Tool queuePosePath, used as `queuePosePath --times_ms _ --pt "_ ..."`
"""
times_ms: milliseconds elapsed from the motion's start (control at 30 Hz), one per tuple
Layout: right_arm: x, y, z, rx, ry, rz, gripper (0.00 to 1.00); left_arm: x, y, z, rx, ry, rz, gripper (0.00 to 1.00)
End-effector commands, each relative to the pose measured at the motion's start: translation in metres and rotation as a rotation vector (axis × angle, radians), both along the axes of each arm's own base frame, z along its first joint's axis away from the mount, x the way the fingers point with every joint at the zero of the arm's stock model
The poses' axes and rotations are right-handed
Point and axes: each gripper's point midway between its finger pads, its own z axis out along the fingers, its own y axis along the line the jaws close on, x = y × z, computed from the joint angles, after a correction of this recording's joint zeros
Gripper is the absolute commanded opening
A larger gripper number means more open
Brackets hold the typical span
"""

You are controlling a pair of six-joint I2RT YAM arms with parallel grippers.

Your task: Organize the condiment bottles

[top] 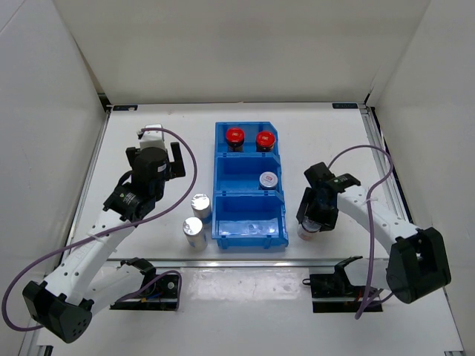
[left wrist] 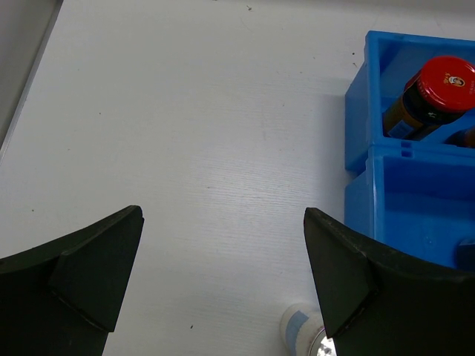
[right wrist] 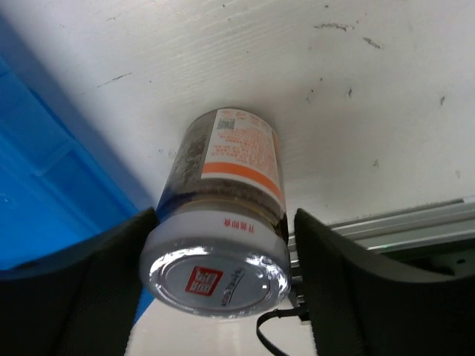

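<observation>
**A:** Overhead, what crowds the work?

**B:** A blue bin (top: 249, 236) holds two red-capped jars (top: 234, 136) in its far compartment and one grey-lidded jar (top: 269, 179) in the middle one. Two silver-topped jars (top: 201, 205) stand on the table (top: 326, 133) just left of it. The loose jar (top: 304, 233) stands by the bin's near right corner, under the right arm (top: 371, 215), which bends down over it. The left arm (top: 111, 230) reaches forward beside the bin's far end.

**A:** And the left wrist view?

**B:** The left gripper (left wrist: 223, 215) is released, with its fingers spread wide above the tabletop. The bin and one red-capped jar lie to its right.

**A:** The right wrist?

**B:** The right gripper (right wrist: 224, 215) brackets the loose jar's lid. The bin wall is close on one side and a metal rail (right wrist: 401, 222) on the other. Whether the fingers press the lid cannot be told.
</observation>
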Motion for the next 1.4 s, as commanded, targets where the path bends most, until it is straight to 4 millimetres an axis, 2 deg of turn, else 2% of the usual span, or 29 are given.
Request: queuePosePath --times_ms 0,67,100,167,200,233,333,367,400,433,467,567,600,667,700,733,767,800,833,867,1000,1033,1100,1133,1167,1233,1267,1333,1367 --pt "0.006 0.008 -0.002 0.043 -0.01 -0.043 0.7 -0.001 0.0 0.006 -0.015 -0.02 0.002 1.0" --pt "0.003 0.006 0.006 0.046 -0.015 -0.043 0.6 -0.001 0.0 0.006 -0.015 -0.02 0.002 1.0" --pt "0.007 0.005 0.016 0.043 -0.042 -0.045 0.5 -0.001 0.0 0.006 -0.015 -0.02 0.002 1.0" --pt "0.006 -0.007 0.033 -0.001 -0.086 -0.07 0.4 -0.001 0.0 0.006 -0.015 -0.02 0.002 1.0" --pt "0.013 -0.008 0.048 -0.001 -0.136 -0.076 0.32 -0.001 0.0 0.006 -0.015 -0.02 0.002 1.0" --pt "0.012 -0.013 0.061 -0.006 -0.173 -0.083 0.28 -0.001 0.0 0.006 -0.015 -0.02 0.002 1.0" --pt "0.026 -0.015 0.095 0.004 -0.295 -0.065 0.14 -0.001 0.0 0.006 -0.015 -0.02 0.002 1.0" --pt "0.035 -0.012 0.118 0.033 -0.362 -0.058 0.1 -0.001 0.0 0.006 -0.015 -0.02 0.002 1.0" --pt "0.042 -0.006 0.133 0.069 -0.414 -0.038 0.06 -0.001 0.0 0.006 -0.015 -0.02 0.002 1.0" --pt "0.045 0.008 0.145 0.124 -0.443 0.042 0.02 -0.001 0.0 0.006 -0.015 -0.02 0.002 1.0" --pt "0.06 0.026 0.17 0.193 -0.53 0.091 0.0 -0.001 0.0 0.006 -0.015 -0.02 0.002 1.0" --pt "0.079 0.067 0.188 0.242 -0.575 0.244 0.0 -0.001 0.0 0.006 -0.015 -0.02 0.002 1.0" --pt "0.092 0.083 0.195 0.238 -0.584 0.281 0.0 -0.001 0.0 0.006 -0.015 -0.02 0.002 1.0" --pt "0.095 0.115 0.199 0.227 -0.592 0.38 0.0 -0.001 0.0 0.006 -0.015 -0.02 0.002 1.0" --pt "0.105 0.13 0.185 0.188 -0.556 0.429 0.0 -0.001 0.0 0.006 -0.015 -0.02 0.002 1.0" --pt "0.108 0.15 0.199 0.186 -0.594 0.474 0.0 -0.001 0.0 0.006 -0.015 -0.02 0.002 1.0" --pt "0.111 0.161 0.197 0.173 -0.591 0.504 0.0 -0.001 0.0 0.006 -0.015 -0.02 0.002 1.0" --pt "0.119 0.176 0.178 0.142 -0.55 0.55 0.0 -0.001 0.0 0.006 -0.015 -0.02 0.002 1.0" --pt "0.127 0.188 0.185 0.142 -0.577 0.563 0.02 0.0 -0.003 0.003 -0.014 -0.01 -0.006 1.0" --pt "0.132 0.2 0.164 0.121 -0.532 0.58 0.02 0.0 -0.003 0.003 -0.014 -0.01 -0.006 1.0" --pt "0.155 0.22 0.133 0.086 -0.499 0.591 0.02 0.0 -0.004 0.003 -0.017 -0.008 -0.014 1.0" --pt "0.159 0.226 0.113 0.095 -0.453 0.61 0.02 0.0 -0.004 0.003 -0.017 -0.008 -0.014 1.0" --pt "0.162 0.24 0.106 0.131 -0.436 0.628 0.05 0.001 -0.004 0.0 -0.004 0.001 -0.018 1.0" --pt "0.164 0.245 0.088 0.125 -0.399 0.649 0.08 0.001 -0.004 0.0 -0.004 0.001 -0.018 1.0" --pt "0.165 0.249 0.083 0.129 -0.387 0.653 0.09 0.001 -0.006 0.0 -0.008 0.003 -0.026 1.0" --pt "0.169 0.254 0.066 0.119 -0.357 0.668 0.16 0.002 -0.009 -0.003 -0.008 0.013 -0.037 1.0" --pt "0.169 0.254 0.06 0.114 -0.345 0.669 0.24 0.002 -0.009 -0.003 -0.008 0.014 -0.037 1.0" --pt "0.171 0.256 0.049 0.105 -0.327 0.67 0.32 0.003 -0.013 -0.007 -0.011 0.026 -0.056 1.0" --pt "0.171 0.256 0.049 0.105 -0.327 0.67 0.41 0.003 -0.013 -0.007 -0.011 0.026 -0.056 1.0"
